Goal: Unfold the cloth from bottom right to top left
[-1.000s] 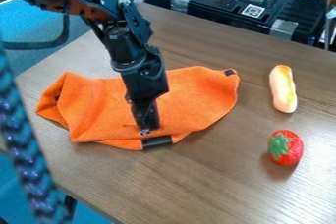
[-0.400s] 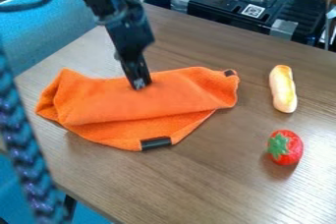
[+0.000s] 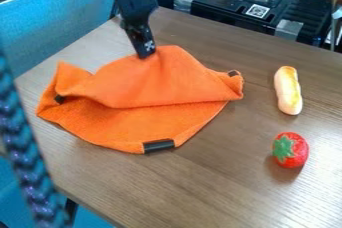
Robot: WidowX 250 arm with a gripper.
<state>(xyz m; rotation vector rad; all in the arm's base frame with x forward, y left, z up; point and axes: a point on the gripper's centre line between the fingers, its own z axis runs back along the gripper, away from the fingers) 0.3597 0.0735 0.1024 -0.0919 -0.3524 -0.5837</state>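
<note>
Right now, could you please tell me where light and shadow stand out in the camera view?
In the camera view: a pale sheen on the table toward the lower right; a soft shadow at the lower left of the toy strawberry; shading under the fold of the orange cloth; glints on the braided strand.

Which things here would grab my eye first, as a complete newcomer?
Most likely the bright orange cloth, spread partly folded across the left and middle of the wooden table, with the black end effector at its far edge. Next, the red toy strawberry at the right, below a pale elongated toy.
</note>
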